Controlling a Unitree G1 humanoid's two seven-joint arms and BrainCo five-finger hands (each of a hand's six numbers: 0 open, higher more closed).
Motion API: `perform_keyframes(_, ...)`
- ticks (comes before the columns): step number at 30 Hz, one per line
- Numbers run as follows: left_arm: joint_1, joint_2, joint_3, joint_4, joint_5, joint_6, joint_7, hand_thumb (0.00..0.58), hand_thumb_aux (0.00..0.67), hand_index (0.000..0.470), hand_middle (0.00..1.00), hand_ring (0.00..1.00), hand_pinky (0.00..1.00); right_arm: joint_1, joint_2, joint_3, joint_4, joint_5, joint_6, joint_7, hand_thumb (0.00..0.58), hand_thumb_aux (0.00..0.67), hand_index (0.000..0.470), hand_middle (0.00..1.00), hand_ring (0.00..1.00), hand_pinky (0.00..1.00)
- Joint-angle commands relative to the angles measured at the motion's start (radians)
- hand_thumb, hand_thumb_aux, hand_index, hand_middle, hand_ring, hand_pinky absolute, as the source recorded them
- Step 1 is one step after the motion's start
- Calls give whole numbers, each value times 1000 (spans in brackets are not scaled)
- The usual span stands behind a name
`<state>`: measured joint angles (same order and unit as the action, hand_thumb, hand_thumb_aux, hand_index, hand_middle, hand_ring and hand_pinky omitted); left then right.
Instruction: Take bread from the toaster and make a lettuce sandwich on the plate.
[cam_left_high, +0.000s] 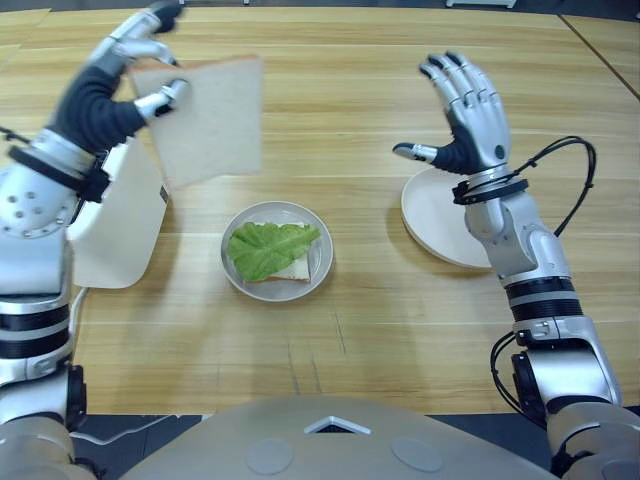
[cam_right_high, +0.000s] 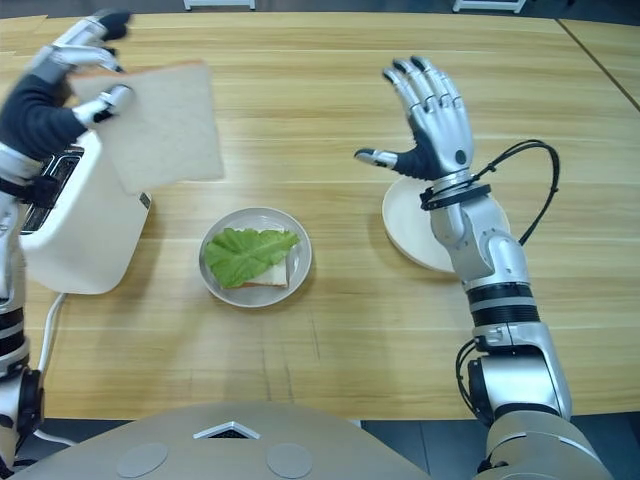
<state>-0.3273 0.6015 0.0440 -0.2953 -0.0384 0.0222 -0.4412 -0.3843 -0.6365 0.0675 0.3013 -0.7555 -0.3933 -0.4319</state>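
Note:
My left hand (cam_left_high: 140, 60) holds a slice of white bread (cam_left_high: 208, 118), which hangs in the air above the toaster's right side. The white toaster (cam_right_high: 75, 225) stands at the left of the table. A grey plate (cam_left_high: 313, 278) sits in the middle, holding a slice of bread (cam_left_high: 293, 269) with a green lettuce leaf (cam_left_high: 268, 246) on top. My right hand (cam_left_high: 465, 115) is raised with fingers spread, open and holding nothing, above the far edge of a second plate.
A cream plate (cam_left_high: 435, 225) lies at the right, partly behind my right forearm. The toaster's cord (cam_right_high: 47, 320) runs down toward the table's front edge. Bare wooden tabletop stretches behind and in front of the plates.

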Motion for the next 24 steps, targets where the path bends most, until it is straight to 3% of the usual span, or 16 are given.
perform_keyframes(1,-22,-60,-112,144,22,-3,-56,580,670,470,0,0,0,18,11,-12,-24,6,14,-29,0,0,0,0,0,0)
perform_keyframes(10,22,-137,-194,293,18,-8,-122,580,670,470,0,0,0,30,36,29,-39,-18,28,-33,0,0,0,0,0,0)
perform_keyframes(24,133,-220,-230,294,27,30,-107,580,670,470,0,0,0,24,32,49,-20,-16,22,-34,0,0,0,0,0,0)
